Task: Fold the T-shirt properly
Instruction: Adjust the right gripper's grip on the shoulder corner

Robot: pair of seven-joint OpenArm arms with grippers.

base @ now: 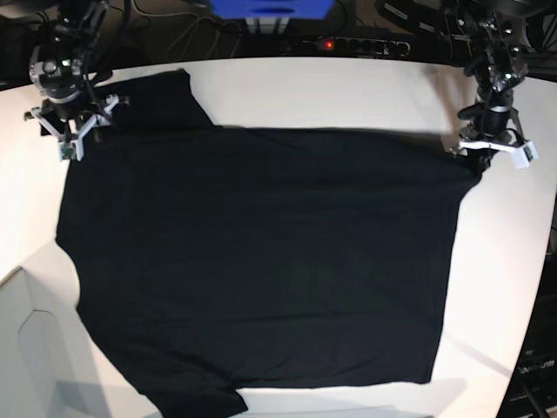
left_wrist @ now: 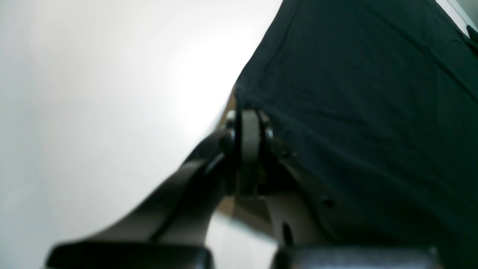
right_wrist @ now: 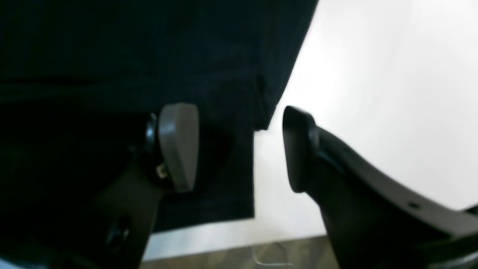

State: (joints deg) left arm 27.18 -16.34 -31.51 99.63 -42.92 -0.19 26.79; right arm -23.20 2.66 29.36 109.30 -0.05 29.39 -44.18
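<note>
Black cloth is being pinched at its corner by the closed left gripper (left_wrist: 249,123), while the right gripper (right_wrist: 239,149) is standing wide open over the T-shirt (base: 261,261) edge, holding nothing. That one-sided hold is risking skewing or bunching the plain black shirt lying flat across the white table (base: 348,91).

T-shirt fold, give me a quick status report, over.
Left gripper shut on T-shirt corner. Right gripper open, jaws astride the shirt's edge, holding nothing. Shirt spread flat, plain side up, on white table. Nothing in the way.
</note>
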